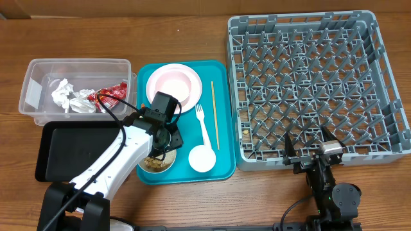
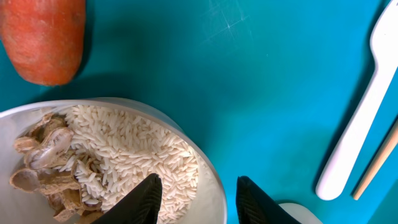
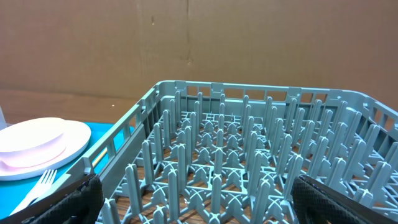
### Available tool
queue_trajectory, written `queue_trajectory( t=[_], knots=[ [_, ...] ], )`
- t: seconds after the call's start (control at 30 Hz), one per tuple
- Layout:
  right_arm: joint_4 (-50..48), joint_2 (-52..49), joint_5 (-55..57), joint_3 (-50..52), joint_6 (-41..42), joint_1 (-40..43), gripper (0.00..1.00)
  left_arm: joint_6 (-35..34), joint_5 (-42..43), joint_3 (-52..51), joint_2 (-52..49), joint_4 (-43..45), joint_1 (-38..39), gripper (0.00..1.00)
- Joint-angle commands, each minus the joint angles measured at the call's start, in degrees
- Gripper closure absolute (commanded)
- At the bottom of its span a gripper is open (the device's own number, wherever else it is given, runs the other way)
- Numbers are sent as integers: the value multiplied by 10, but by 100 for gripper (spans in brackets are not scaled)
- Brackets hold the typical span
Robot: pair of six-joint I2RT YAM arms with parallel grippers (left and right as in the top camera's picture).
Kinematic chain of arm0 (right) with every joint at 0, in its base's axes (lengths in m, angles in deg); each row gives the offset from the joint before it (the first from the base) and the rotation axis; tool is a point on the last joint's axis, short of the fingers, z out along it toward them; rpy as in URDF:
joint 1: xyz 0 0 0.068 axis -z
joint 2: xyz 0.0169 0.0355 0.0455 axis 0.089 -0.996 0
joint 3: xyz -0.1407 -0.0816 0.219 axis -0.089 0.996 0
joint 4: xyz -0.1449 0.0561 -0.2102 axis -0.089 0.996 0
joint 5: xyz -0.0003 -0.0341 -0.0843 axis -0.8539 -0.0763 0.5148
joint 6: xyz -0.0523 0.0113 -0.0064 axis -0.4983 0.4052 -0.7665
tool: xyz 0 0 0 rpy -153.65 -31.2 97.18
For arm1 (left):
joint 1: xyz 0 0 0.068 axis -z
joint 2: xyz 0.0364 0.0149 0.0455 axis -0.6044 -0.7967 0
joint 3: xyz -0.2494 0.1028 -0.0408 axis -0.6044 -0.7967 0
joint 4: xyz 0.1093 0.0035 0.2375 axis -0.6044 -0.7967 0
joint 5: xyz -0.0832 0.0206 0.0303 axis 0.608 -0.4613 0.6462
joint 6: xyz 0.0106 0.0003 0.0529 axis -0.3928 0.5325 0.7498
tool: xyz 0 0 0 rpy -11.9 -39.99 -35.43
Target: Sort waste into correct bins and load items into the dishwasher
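Sorting looked partly done: crumpled white paper napkins (image 1: 67,97) and a red crinkled snack wrapper (image 1: 110,95) lay in the clear rectangular plastic tub (image 1: 32,77), well away from either set of jaws. The shallow black rectangular tray (image 1: 70,144) held nothing visible, and the large square grey plastic dish rack (image 1: 385,83) carried no dishes. Left to load from the teal tray (image 2: 249,74) were the pink round plate (image 1: 154,80), white plastic fork (image 1: 204,125), thin wooden chopstick (image 1: 214,112) and small white cup (image 1: 201,158). The small orange carrot (image 2: 43,37) lay ahead of the left jaws, unsorted. The left gripper (image 2: 202,202) pointed straight down with its jaws parted and clamping nothing. They straddled the rim of the rice-filled white bowl (image 2: 211,177), 1 finger inside above the beige rice and food scraps (image 2: 143,149), the other outside over the tray. The arm reached in across the black tray. The right gripper (image 1: 309,142) sat level at the table's near edge, jaws spread wide and empty, the rack directly ahead of them.
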Motion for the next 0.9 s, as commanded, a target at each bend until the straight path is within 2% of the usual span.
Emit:
queue_trajectory(
  t=[0.0,0.87],
  knots=[
    [-2,6,1,6,-4,-3,0,-3,-2,-3,-3,2,4,59],
    [-2,6,1,6,-4,-3,0,37,31,-3,-28,22,4,59]
  ],
)
